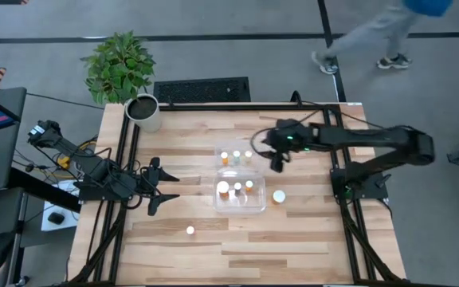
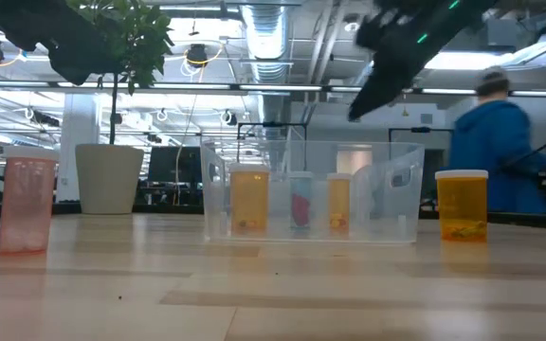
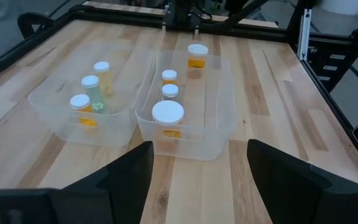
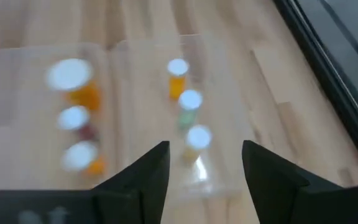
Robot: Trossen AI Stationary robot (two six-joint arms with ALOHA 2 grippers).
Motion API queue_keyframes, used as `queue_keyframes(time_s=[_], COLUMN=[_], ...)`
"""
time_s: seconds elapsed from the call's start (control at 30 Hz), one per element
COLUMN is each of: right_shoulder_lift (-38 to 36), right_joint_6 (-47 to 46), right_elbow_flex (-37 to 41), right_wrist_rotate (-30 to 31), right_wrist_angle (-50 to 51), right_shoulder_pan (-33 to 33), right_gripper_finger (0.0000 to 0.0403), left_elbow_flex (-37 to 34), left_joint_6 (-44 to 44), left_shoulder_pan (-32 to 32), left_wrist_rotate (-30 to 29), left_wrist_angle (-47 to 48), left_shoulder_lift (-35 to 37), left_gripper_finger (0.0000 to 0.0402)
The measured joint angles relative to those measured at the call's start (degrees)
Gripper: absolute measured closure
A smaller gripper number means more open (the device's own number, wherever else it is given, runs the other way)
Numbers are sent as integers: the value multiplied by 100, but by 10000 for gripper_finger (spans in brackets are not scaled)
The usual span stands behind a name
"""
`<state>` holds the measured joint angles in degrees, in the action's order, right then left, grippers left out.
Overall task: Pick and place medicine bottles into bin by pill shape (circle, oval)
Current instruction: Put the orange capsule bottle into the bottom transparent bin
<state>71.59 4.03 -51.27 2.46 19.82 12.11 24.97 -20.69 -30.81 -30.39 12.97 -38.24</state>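
Mostly amber, white-capped medicine bottles [image 3: 167, 118]

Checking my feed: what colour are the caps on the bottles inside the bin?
White caps on the bottles in the bin; clearest in the left wrist view.

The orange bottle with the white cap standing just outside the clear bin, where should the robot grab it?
Grip the orange bottle around its round amber body just under the white cap, descending from above. It stands upright beside the clear plastic bin, so place the fingers off the bin wall. The open right gripper is nearest.

A potted plant [image 1: 126, 76] stands at the table [image 1: 293, 247] corner.
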Motion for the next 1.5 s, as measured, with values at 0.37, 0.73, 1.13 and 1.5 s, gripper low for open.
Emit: queue_keyframes(time_s=[0.37,0.73,1.13,1.5], right_shoulder_lift=[-2040,-1998,-250,147], right_joint_6=[-2085,-3649,-3563,-3112], right_elbow_flex=[305,1550,1631,1609], right_wrist_rotate=[510,1457,1718,1714], right_wrist_angle=[2187,1440,676,141], right_shoulder_pan=[-1744,-3509,-3722,-3570], right_gripper_finger=[199,135,60,66], left_elbow_flex=[0,0,0,0], left_joint_6=[-28,-264,-306,-312], left_shoulder_pan=[-1,0,-2,0], left_wrist_rotate=[0,0,-39,-28], left_wrist_angle=[-61,-56,-65,-51], left_shoulder_lift=[1,0,0,0], left_gripper_finger=[150,150,150,150])
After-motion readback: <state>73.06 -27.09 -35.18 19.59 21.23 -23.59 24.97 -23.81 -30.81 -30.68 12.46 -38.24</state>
